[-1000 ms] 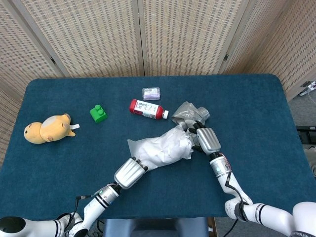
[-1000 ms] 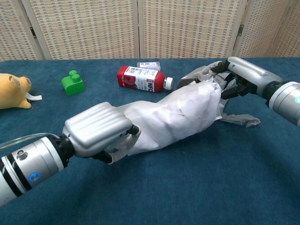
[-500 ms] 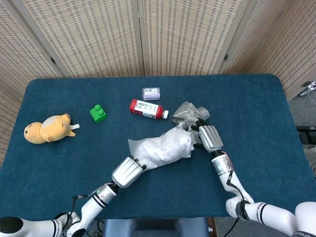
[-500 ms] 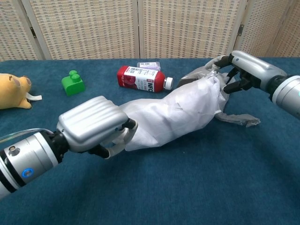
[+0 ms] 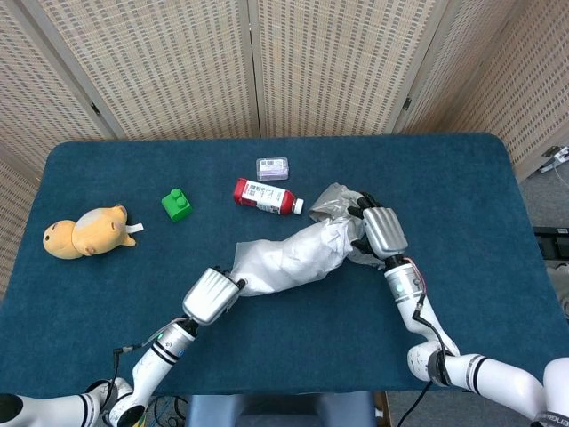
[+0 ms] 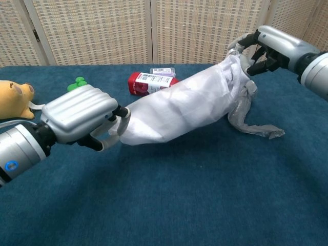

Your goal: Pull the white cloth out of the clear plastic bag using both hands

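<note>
While the bundle hangs stretched between both hands, notes as follows.

White cloth: the white cloth point(image 6: 177, 110) is lifted off the table near its middle, sagging as a long roll from lower left to upper right; seemingly wrapped in film along most of its length, so extraction looks barely begun.

Clear plastic bag: the clear plastic bag point(image 6: 246, 120) bunches at the right end, a loose tail trailing down onto the table point(image 5: 462, 187).

Left hand: the left hand point(image 6: 82, 119) has fingers curled closed on the roll's near-left end; whether it pinches cloth alone or film too, cannot tell.

Right hand: the right hand point(image 6: 271, 48) has fingers closed on the bunched far-right end, raised.

Risk 1: if both hands clamp cloth through film, pulling apart only stretches the bundle; nothing slides free.

Risk 2: thin film could slip or tear at the right hand's grip under tension.

Risk 3: the sagging roll swings just beside the red bottle point(image 5: 263, 196) toward the far edge; a sweep could roll it.

Bystanders: purple box point(image 5: 272, 167), green block point(image 5: 176, 205), plush toy point(image 5: 84, 231) at the left edge, well apart.
</note>
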`<move>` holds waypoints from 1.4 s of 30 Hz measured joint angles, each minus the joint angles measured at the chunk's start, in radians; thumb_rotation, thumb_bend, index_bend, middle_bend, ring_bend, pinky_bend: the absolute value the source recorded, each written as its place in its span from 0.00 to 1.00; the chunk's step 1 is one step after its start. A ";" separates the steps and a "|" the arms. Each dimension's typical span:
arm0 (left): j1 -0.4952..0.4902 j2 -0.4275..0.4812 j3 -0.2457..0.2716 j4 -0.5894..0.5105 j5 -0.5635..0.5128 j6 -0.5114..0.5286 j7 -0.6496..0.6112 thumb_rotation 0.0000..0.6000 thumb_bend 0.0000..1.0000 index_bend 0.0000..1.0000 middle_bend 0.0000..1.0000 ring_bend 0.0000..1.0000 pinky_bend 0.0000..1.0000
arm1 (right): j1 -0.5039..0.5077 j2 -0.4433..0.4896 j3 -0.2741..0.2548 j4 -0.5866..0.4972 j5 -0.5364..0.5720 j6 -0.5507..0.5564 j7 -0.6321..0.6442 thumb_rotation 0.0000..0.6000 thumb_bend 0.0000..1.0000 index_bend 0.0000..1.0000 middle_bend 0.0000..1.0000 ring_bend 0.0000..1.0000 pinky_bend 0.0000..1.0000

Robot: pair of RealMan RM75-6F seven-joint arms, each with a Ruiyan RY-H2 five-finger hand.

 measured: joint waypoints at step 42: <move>0.073 0.138 -0.065 0.039 -0.079 0.103 -0.109 1.00 0.47 0.66 0.84 0.70 0.72 | -0.027 0.132 0.044 -0.069 0.093 0.057 0.011 1.00 0.71 0.73 0.23 0.14 0.36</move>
